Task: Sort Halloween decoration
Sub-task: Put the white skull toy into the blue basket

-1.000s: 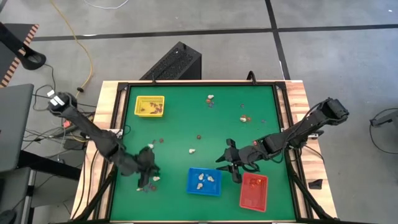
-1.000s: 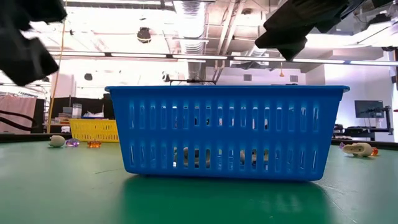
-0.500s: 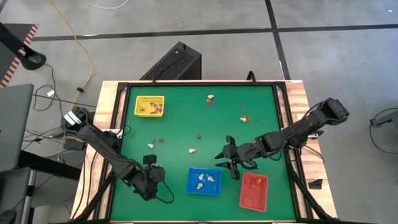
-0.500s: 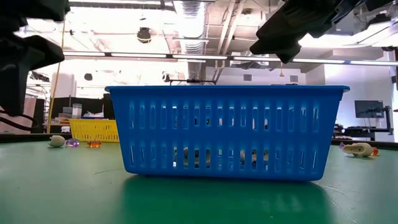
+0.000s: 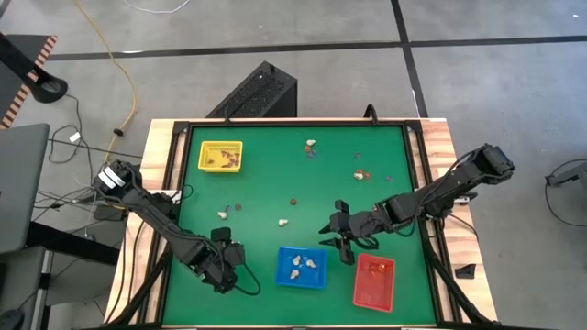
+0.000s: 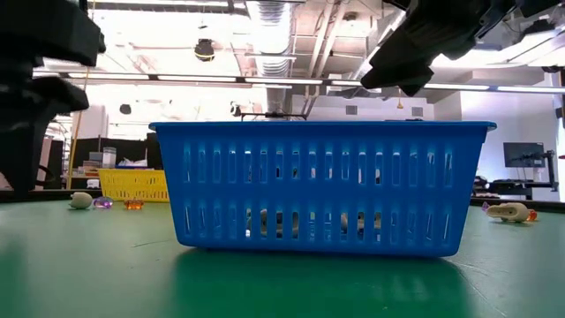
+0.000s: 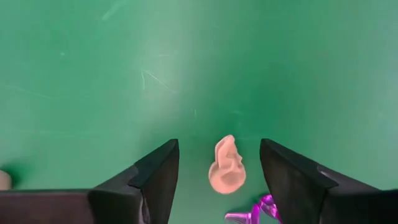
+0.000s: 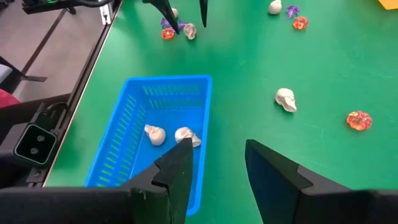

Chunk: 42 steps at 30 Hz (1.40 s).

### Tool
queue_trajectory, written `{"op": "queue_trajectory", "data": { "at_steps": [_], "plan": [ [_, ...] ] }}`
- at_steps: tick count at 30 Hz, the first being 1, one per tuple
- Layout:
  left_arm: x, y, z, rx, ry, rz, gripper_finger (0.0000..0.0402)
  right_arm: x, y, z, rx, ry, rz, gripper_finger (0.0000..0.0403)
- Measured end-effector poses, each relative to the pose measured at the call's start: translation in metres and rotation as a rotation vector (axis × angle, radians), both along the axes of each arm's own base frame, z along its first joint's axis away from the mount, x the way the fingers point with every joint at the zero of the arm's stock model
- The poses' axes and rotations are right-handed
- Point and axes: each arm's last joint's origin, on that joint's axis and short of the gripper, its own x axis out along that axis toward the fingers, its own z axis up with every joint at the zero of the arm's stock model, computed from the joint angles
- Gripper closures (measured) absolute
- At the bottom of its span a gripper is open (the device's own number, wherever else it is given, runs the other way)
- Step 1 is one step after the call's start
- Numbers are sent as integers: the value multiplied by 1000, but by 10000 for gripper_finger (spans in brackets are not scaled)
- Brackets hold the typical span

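My left gripper is open, low over the table's near left. In the left wrist view its fingers stand on either side of a whitish-cream trinket lying on the green mat, without touching it. A purple trinket lies beside it. My right gripper is open and empty above the mat, between the blue tray and the red tray. The blue tray holds three cream trinkets.
A yellow tray with trinkets stands at the far left. Loose trinkets lie mid-table and toward the far edge. A cream skull and an orange pumpkin lie on open mat beyond the blue tray.
My left gripper has moved toward the table's near edge and come down over the trinkets at the near left, with its arm folding in closer to the table.
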Motion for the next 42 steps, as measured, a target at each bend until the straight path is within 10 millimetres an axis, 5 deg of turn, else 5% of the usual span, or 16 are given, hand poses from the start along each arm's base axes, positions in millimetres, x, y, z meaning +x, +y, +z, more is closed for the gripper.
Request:
{"op": "queue_trajectory", "data": {
  "at_steps": [12,23,30,36,42],
  "plan": [
    [-10,7,-22,-35,35,9,193,0,0,0,0,0,-1,225],
    [-11,7,-22,-34,42,-5,299,-1,0,-1,6,12,-6,225],
    [-10,7,-21,-19,31,-10,321,-4,0,-7,35,91,25,225],
    [1,0,-7,-5,-45,-63,316,-5,1,-7,46,100,42,225],
    [38,-15,26,-74,-386,-189,316,-5,1,-7,47,100,43,225]
  ]
}}
